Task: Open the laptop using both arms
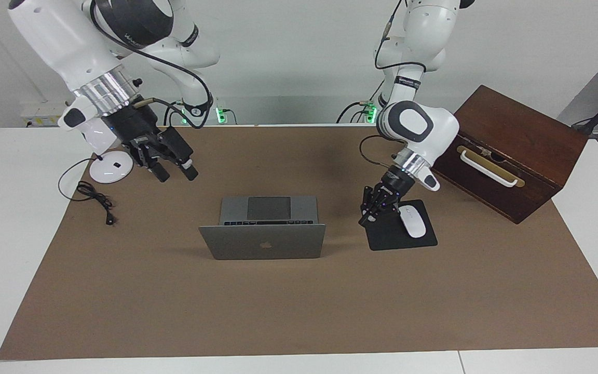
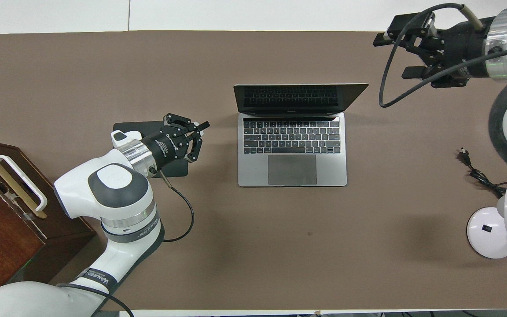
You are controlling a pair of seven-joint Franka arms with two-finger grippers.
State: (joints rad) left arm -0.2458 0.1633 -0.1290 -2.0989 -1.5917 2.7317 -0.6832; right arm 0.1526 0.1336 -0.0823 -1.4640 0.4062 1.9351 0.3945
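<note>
Both grippers hang clear of the laptop [image 1: 262, 234]: the right gripper [image 1: 174, 174], fingers spread wide, is over bare brown mat [image 1: 299, 311] toward the right arm's end, while the left gripper [image 1: 369, 215], fingertips together and empty, is over the black mousepad [image 1: 392, 236] beside the white mouse [image 1: 412, 222]. Mid-table, the silver-grey laptop stands open, lid upright (dark logo on its back). Only the overhead view shows its dark screen [image 2: 299, 97] and whole keyboard [image 2: 291, 137]; its trackpad [image 2: 292, 169] lies nearer the robots.
</note>
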